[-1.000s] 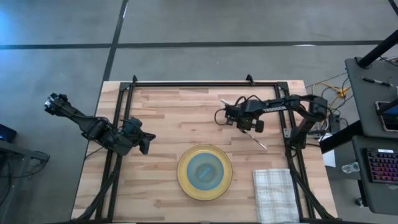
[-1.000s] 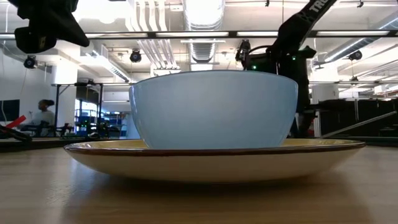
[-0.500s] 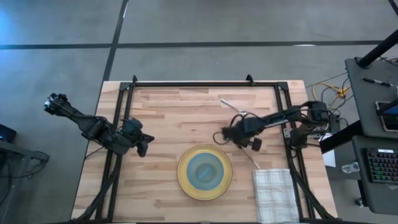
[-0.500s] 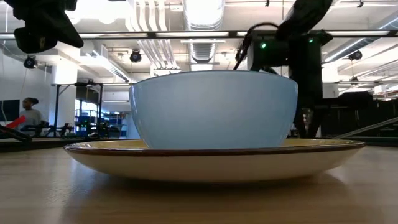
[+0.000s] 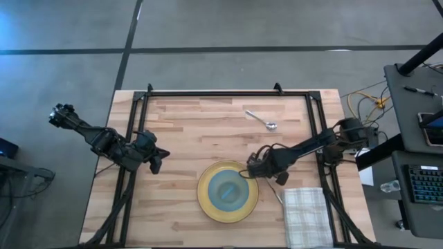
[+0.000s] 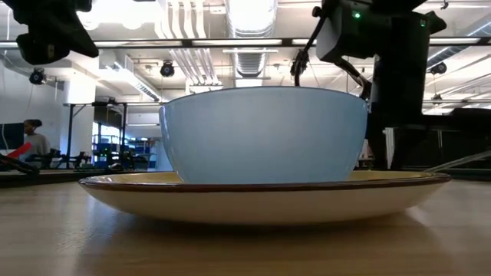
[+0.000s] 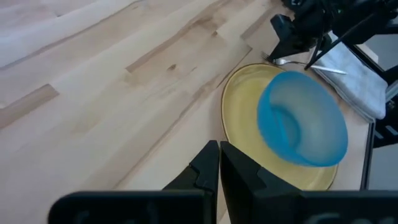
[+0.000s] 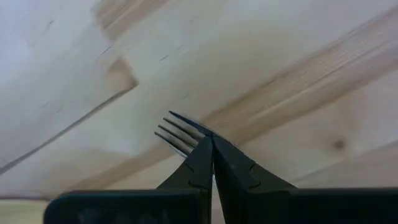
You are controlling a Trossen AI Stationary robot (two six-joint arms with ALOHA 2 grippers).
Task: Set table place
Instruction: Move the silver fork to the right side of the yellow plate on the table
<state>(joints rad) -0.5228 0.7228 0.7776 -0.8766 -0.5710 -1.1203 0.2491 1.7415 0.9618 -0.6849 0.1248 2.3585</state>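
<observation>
The yellow plate sits on the table near its near edge, with the blue bowl standing in it. The checked napkin lies flat to the plate's right. The silver spoon lies on the bare wood on the far right. My right gripper is at the plate's far-right rim, shut on the silver fork. My left gripper hovers shut to the left of the plate, holding nothing. My right gripper pinches the fork between its two fingertips just behind the tines, which stick out past the tips. The handle trails back under the gripper toward the napkin. Whether the fork touches the table I cannot tell.
The black frame rails run along the table's left, right and far sides. Bare wood stretches across the far half of the table and left of the plate. In the low view the bowl and plate block most of the table.
My right gripper has moved from the far right of the table toward the near edge and the plate, carrying the fork with it. The spoon, earlier covered by the arm, now shows on the wood. The left arm has kept still.
</observation>
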